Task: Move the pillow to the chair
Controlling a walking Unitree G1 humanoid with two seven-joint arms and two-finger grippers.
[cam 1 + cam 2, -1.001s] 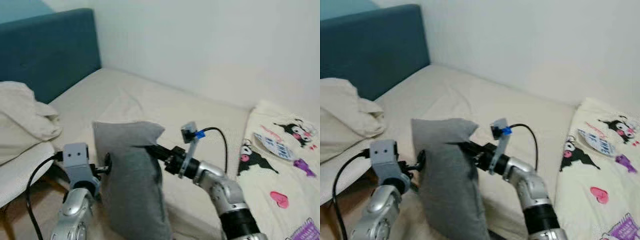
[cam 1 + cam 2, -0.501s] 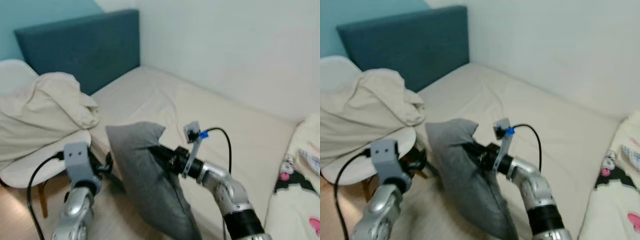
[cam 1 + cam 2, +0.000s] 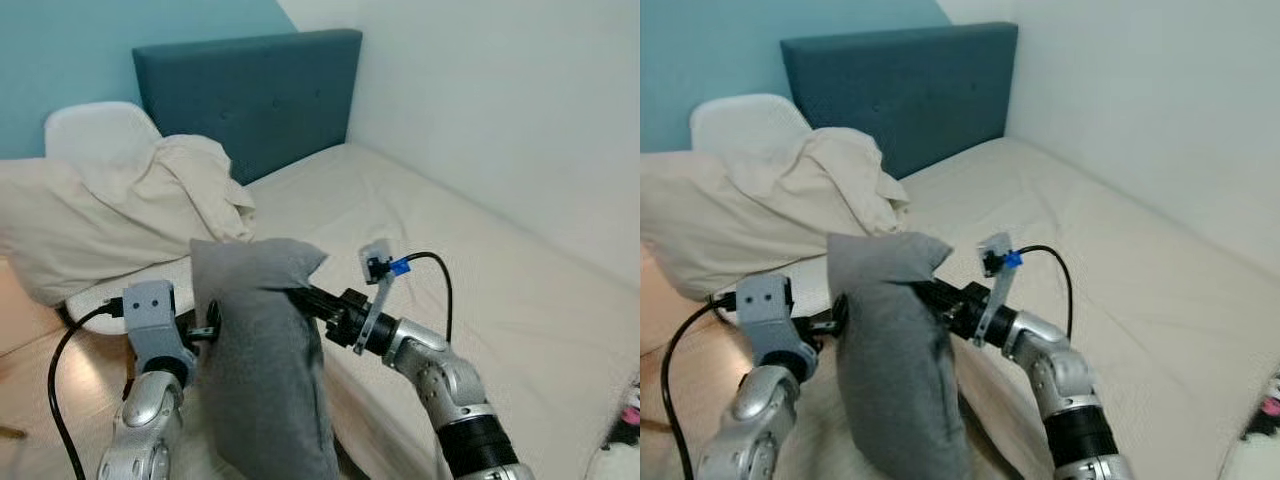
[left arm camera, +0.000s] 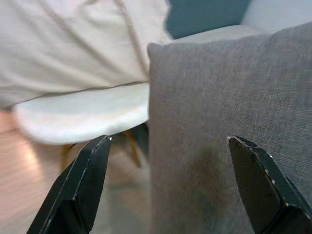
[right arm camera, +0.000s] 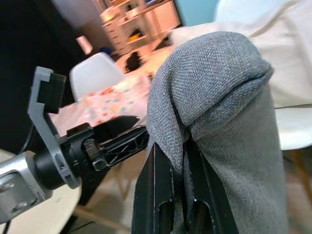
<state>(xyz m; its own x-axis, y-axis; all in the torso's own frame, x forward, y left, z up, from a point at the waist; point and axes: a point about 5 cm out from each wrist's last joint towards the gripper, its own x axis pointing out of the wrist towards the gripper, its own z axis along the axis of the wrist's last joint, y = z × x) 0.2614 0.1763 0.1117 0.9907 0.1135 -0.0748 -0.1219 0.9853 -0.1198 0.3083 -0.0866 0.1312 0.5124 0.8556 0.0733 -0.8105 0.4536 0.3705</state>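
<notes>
your right gripper [image 5: 178, 161] is clenched on a fold of the grey pillow [image 3: 262, 360], carrying it upright; the left gripper [image 4: 168, 185], fingers spread, braces its side, facing the blanket-covered white chair [image 3: 150, 285].

Route to the chair [image 3: 110, 300]: its seat and back carry a heaped cream blanket [image 3: 120, 215] — only the seat's front and the top of the back lie bare. The grey pillow [image 3: 265, 370], hanging upright, stands between the two tools. Open bed [image 3: 480, 270] extends rightward; wooden floor [image 3: 40, 385] lies open to the left.
</notes>
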